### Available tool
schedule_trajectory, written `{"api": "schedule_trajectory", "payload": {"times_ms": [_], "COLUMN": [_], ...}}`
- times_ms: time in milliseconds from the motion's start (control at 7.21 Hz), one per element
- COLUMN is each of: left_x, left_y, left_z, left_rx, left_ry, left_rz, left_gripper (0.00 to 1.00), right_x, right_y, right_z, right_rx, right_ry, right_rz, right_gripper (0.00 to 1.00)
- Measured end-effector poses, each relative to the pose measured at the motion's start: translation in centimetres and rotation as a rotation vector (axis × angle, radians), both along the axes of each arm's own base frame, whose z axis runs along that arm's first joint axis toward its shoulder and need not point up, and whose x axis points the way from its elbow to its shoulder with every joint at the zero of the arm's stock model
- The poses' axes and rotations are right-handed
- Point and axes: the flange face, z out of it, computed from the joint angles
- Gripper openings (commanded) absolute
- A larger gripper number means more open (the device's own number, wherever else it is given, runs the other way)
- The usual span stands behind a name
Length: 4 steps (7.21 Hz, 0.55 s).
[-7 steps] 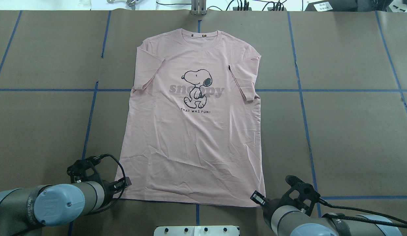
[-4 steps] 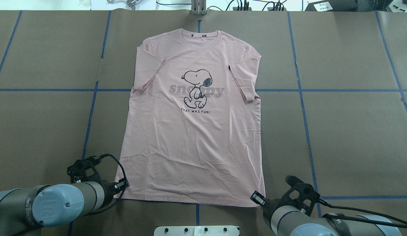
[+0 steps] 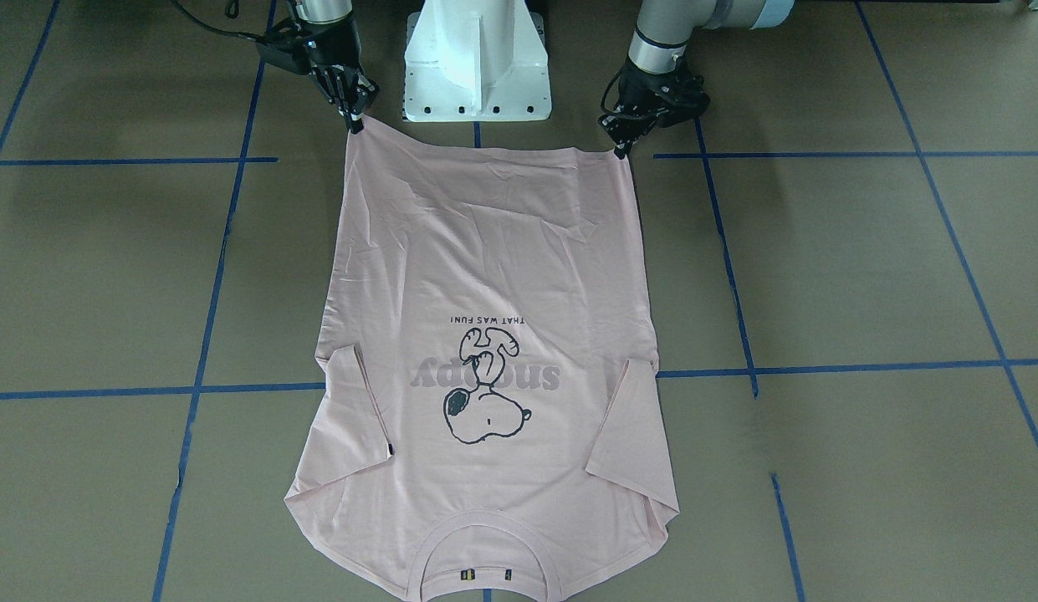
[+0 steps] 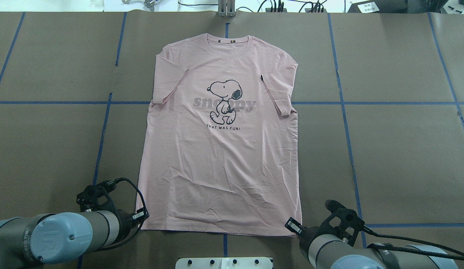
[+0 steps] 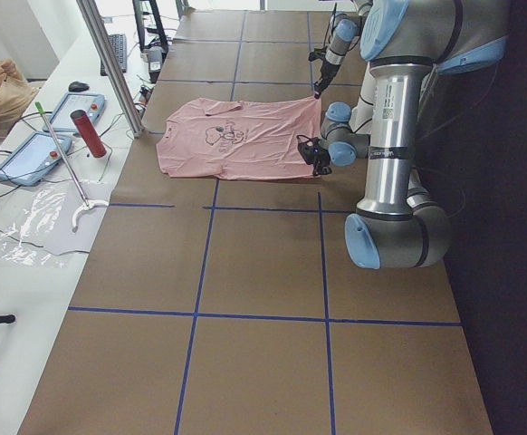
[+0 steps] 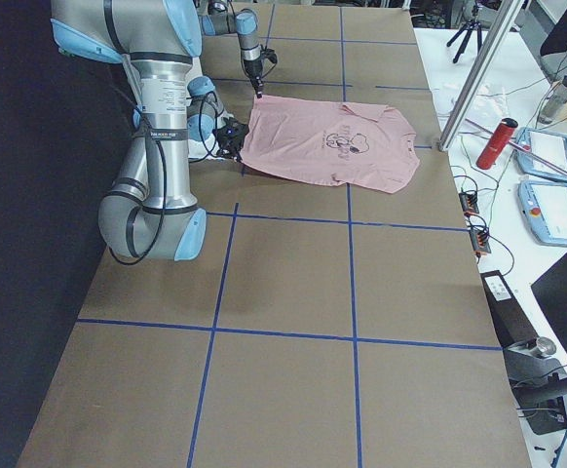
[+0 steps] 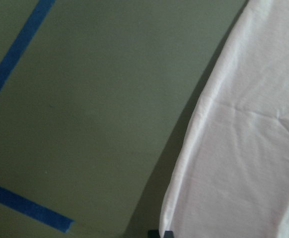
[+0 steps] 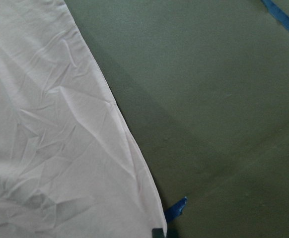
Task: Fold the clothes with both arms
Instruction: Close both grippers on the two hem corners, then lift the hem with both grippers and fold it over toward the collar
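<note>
Frontally only, left hand (image 3: 619, 149) and right hand (image 3: 354, 125) clenched on T-shirt (image 3: 485, 276) hem corners (hidden overhead).

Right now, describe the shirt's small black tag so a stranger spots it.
On the brown table lies a pink T-shirt, spread flat. At the inner edge of its sleeve on the robot's right sits a tiny black tag; the other sleeve shows none.

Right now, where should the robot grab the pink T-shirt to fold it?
Its two bottom hem corners, each taken from the robot's side. The T-shirt lies flat, collar farthest away, so those corners sit nearest the left gripper and right gripper.
</note>
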Motion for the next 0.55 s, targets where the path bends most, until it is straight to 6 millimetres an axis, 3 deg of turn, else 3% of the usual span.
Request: {"api": "schedule_trajectory", "payload": {"times_ms": [277, 555], "left_x": [-1.2, -3.2], "left_y": [2.8, 4.7], "left_z": [-3.3, -6.4], "left_rx": [-0.046, -0.088], "left_ry": [0.011, 0.033], "left_rz": [0.017, 0.039], "left_gripper": [0.0, 0.0], "right_x": [1.6, 5.0], "right_y": [0.0, 0.3], "right_z": [0.4, 0.5], "right_rx": [0.0, 0.0], "right_ry": [0.006, 0.004], "right_rz": [-0.004, -0.012], "right_gripper": [0.0, 0.0]}}
